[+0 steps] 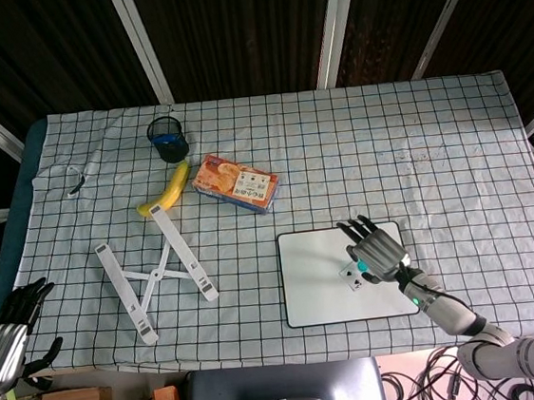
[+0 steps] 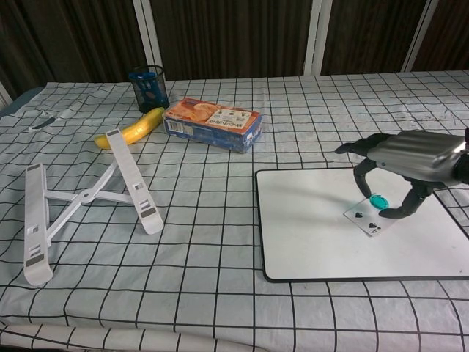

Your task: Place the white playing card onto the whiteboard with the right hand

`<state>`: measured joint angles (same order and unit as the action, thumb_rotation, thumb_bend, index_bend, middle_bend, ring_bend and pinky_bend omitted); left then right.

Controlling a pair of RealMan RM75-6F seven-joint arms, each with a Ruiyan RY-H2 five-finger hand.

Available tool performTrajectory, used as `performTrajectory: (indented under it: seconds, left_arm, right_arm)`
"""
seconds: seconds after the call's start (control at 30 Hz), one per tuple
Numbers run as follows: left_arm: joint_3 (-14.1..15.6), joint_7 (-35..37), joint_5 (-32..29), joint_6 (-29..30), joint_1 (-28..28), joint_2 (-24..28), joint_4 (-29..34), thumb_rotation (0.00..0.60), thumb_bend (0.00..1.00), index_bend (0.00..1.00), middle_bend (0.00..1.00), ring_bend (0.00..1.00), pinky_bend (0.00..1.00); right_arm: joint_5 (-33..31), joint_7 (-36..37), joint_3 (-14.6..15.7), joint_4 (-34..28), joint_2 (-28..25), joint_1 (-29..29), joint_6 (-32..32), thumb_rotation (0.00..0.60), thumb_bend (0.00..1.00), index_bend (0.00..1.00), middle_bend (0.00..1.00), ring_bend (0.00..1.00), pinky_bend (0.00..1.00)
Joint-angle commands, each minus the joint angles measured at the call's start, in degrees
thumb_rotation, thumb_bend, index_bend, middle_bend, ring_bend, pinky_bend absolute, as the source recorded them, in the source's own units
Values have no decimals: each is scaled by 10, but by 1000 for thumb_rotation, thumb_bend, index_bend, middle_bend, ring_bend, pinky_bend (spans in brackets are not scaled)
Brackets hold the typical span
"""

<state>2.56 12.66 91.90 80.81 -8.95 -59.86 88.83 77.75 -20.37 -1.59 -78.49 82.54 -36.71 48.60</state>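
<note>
The white playing card (image 1: 351, 275) (image 2: 365, 218), showing black spades, lies flat on the whiteboard (image 1: 314, 286) (image 2: 308, 227) at the front right of the table. My right hand (image 1: 376, 251) (image 2: 399, 165) hangs directly over the card, fingers spread and curved downward, their tips close to the card's right part, which it covers. I cannot tell whether the tips touch the card. A small round teal object is gripped in it. My left hand (image 1: 5, 347) rests off the table's front left corner, fingers apart and empty.
A white folding stand (image 1: 155, 269) (image 2: 80, 194) lies at the left. Behind it are a banana (image 1: 166, 191) (image 2: 132, 130), a blue mesh cup (image 1: 168, 139) (image 2: 149, 86) and an orange snack box (image 1: 237, 184) (image 2: 212, 122). The checked cloth covers the table.
</note>
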Motion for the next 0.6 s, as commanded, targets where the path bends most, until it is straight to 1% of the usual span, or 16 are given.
performTrajectory:
  seconds: [0.03,0.07,0.23,0.37,0.47,0.53,0.57,0.6]
  left_arm:
    - [0,1,0,1,1,0,0,600,364,0,0,0,0]
    - [0,2,1,1,1,0,-1,600,364,0,0,0,0]
    - [0,4,2,5,2,1,-2,600,363,0,0,0,0]
    - [0,5,3,8,4,1,-2,600,363,0,0,0,0]
    - [0,6,3,11,5,1,-2,600,364,0,0,0,0]
    - [0,4,3,14,7,1,-3,600,364,0,0,0,0]
    - [0,3,3,15,8,1,-3,600,363,0,0,0,0]
    - [-1,3,4,18,9,1,-4,600,363,0,0,0,0]
  right_arm:
    - [-8,-6,2,-6,-2,-1,-5,600,219,404,0,0,0]
    - [-10,-9,2,-8,-4,-1,-6,600,219,377,0,0,0]
    - [-12,-19,8,-26,-19,2,-3,600,218,348,0,0,0]
    - [3,-12,10,-47,-35,16,32,600,219,317,0,0,0]
    - [27,10,17,-74,-64,46,92,600,219,249,0,0,0]
    - [40,16,27,-101,-94,84,151,600,219,178,0,0,0]
    - [41,15,33,-114,-108,104,180,600,219,126,0,0,0]
    - [40,14,40,-133,-124,135,222,600,218,78,0,0,0]
